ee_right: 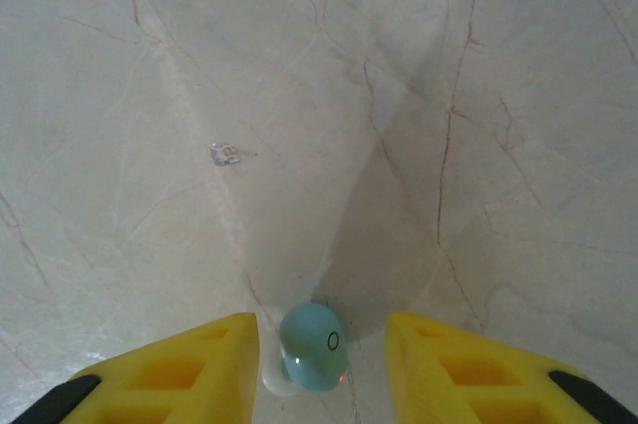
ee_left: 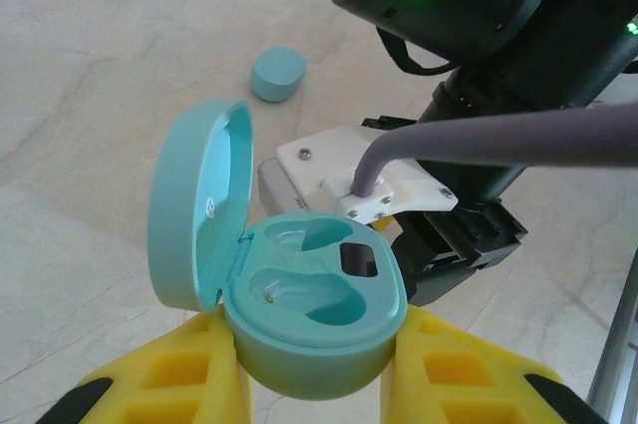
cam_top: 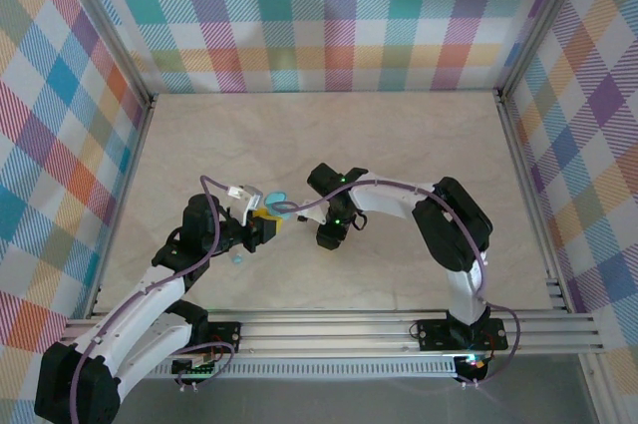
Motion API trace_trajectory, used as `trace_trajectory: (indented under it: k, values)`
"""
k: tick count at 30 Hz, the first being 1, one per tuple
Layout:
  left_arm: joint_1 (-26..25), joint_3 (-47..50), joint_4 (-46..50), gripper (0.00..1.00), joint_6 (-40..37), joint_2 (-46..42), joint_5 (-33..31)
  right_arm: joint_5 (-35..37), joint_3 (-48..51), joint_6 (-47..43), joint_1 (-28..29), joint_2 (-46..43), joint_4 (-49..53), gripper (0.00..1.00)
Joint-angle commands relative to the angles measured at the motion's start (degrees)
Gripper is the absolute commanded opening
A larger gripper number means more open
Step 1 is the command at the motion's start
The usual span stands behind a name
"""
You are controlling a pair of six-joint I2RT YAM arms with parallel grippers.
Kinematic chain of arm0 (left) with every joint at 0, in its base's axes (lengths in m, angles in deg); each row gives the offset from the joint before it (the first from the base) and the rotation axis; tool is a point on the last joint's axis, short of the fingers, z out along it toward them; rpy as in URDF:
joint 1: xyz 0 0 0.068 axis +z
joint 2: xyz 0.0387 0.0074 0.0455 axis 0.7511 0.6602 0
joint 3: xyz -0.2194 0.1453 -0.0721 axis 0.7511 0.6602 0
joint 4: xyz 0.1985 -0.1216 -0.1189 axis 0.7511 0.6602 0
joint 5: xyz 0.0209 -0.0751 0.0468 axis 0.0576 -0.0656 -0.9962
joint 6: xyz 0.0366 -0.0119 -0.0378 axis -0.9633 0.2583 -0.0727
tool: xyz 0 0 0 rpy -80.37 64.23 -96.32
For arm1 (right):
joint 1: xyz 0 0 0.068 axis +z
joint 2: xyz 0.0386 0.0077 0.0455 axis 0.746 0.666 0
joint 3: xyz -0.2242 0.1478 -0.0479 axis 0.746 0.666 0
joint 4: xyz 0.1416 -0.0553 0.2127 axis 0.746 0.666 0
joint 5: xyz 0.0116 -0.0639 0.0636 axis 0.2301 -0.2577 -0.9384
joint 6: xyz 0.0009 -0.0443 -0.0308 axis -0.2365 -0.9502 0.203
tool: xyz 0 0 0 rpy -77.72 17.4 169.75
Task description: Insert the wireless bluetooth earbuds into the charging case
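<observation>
Lid (ee_left: 194, 205) open, the charging case (ee_left: 319, 314) sits clamped in the left gripper (ee_left: 317, 359) — near the charging case, the right gripper (ee_right: 321, 339) gapes around an earbud (ee_right: 311, 349).

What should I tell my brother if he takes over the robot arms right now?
Left gripper: shut on the charging case, which is open with its lid swung back. Nothing is in it yet.
Right gripper: open, with one earbud between its fingers. A gap shows on one side, so it is not pinched.
A small blue piece, probably another earbud, lies on the table beyond the case.
Done: the case is open and held ready.
Left to do: grab the earbud, put it in the case, then fetch the others.
</observation>
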Motion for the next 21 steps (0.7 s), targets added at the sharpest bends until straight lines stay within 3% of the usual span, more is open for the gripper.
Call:
trace_trajectory:
  k: [1, 21]
  values:
    - [-0.21, -0.40, 0.18, 0.02, -0.25, -1.00, -0.34, 0.02, -1.70, -0.90, 0.06, 1.23, 1.94, 0.38]
    - [-0.17, -0.57, 0.10, 0.02, -0.05, -1.59, -0.75, 5.57, -2.06, 5.89, -0.13, 1.03, 2.15, 0.17]
